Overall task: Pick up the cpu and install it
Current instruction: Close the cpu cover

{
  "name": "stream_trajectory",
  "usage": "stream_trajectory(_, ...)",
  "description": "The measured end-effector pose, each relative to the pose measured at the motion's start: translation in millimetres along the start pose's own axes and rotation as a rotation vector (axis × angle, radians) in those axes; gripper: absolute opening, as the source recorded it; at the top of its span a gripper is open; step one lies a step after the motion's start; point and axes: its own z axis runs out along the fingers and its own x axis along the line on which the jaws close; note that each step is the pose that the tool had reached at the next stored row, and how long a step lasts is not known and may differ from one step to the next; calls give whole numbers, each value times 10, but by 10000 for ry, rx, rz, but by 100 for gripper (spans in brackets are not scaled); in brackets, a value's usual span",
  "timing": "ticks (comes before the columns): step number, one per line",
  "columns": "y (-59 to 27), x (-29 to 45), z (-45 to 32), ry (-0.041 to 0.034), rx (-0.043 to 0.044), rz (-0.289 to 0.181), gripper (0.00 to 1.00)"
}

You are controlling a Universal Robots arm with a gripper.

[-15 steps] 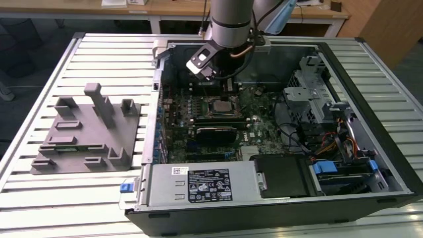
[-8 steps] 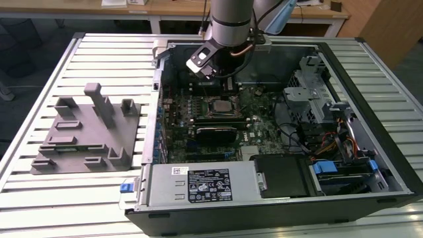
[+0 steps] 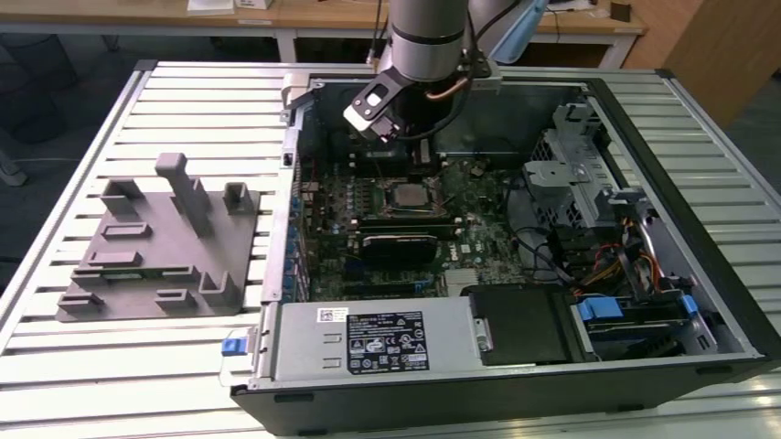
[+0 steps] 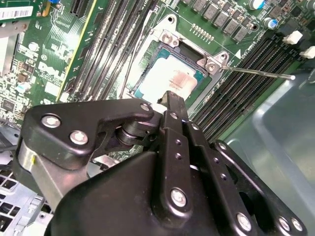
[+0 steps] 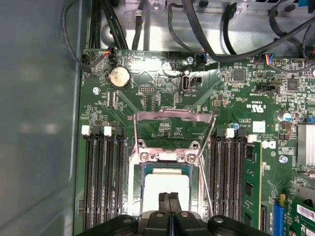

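Now flat: cpu, top upward.

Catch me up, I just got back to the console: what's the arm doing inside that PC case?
The arm reaches down into the open computer case, with its claw over the socket on the motherboard. The cpu lies flat in that socket, and the metal retention frame is tipped open. The claw is shut, poised just over the cpu and not gripping it. I cannot tell whether it touches.
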Motion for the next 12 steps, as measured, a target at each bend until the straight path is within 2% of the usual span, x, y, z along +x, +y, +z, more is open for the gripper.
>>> stream_trajectory(7, 2, -1, -60, 0, 3, 0, 11)
stream_trajectory(12, 4, -3, -130, 0, 4, 0, 11)
